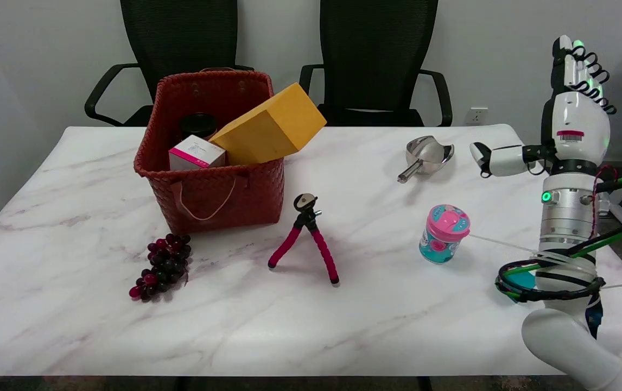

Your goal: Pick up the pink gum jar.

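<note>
Right hand (574, 117) raised, empty; gum jar (444, 233) on table (376, 326).

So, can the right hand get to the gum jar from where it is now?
Probably yes. The right hand is open, raised upright to the right of the gum jar, and the marble between them is bare. The scoop and tripod stand apart from it.

A woven red basket (210, 184) stands toward the back left of a white marble table (72, 217), holding a yellow block (273, 127) that tilts out over its rim, a small pink-and-white box (196, 153) and a dark jar (198, 125); a bunch of dark grapes (163, 266) lies just in front of it; a pink-legged mini tripod (305, 239) stands mid-table; a metal scoop (425, 156) rests further back, right; two black chairs (376, 60) wait behind.
</note>
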You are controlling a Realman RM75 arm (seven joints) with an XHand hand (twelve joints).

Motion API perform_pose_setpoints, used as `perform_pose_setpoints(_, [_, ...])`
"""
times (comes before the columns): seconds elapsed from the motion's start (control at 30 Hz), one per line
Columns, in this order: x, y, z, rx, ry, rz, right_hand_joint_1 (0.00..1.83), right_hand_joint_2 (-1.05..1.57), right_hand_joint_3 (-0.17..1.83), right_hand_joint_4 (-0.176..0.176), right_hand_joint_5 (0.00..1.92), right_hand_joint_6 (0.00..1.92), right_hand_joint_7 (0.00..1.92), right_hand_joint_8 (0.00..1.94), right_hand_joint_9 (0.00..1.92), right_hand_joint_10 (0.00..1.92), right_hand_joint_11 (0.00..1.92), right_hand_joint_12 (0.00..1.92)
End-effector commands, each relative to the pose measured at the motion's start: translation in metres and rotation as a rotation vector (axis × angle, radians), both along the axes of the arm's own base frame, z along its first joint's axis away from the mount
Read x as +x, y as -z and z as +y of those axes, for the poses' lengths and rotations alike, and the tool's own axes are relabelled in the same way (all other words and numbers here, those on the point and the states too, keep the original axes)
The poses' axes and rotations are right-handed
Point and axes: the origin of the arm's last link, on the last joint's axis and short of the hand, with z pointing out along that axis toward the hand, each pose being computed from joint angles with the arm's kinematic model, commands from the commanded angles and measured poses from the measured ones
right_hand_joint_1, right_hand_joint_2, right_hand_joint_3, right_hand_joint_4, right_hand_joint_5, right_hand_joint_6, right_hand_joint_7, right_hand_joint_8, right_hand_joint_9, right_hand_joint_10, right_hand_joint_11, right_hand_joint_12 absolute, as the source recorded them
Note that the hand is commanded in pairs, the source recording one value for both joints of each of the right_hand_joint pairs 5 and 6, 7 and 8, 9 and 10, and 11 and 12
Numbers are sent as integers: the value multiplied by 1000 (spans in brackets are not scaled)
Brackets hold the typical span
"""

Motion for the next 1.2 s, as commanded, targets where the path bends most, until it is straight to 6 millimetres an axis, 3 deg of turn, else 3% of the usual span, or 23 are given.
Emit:
perform_pose_setpoints(0.03, [-13, -1, 7, -1, 51, 22, 1234, -16, 1018, 0, 77, 77, 44, 44, 136, 136, 127, 127])
perform_pose_setpoints(0.37, [-10, 2, 24, -3, -12, -28, 1239, -14, 1013, 0, 76, 76, 45, 45, 141, 141, 130, 130])
perform_pose_setpoints(0.63, [-12, 39, 43, 89, -207, -185, 1239, 44, 975, 0, 76, 76, 69, 69, 156, 156, 146, 146])
perform_pose_setpoints(0.9, [-14, 77, 32, 268, -299, -366, 1205, 254, 914, 0, 79, 79, 164, 164, 207, 207, 185, 185])
perform_pose_setpoints(1.2, [-30, 102, 36, 388, -277, -508, 1198, 176, 891, 0, 0, 0, 186, 186, 210, 210, 161, 161])
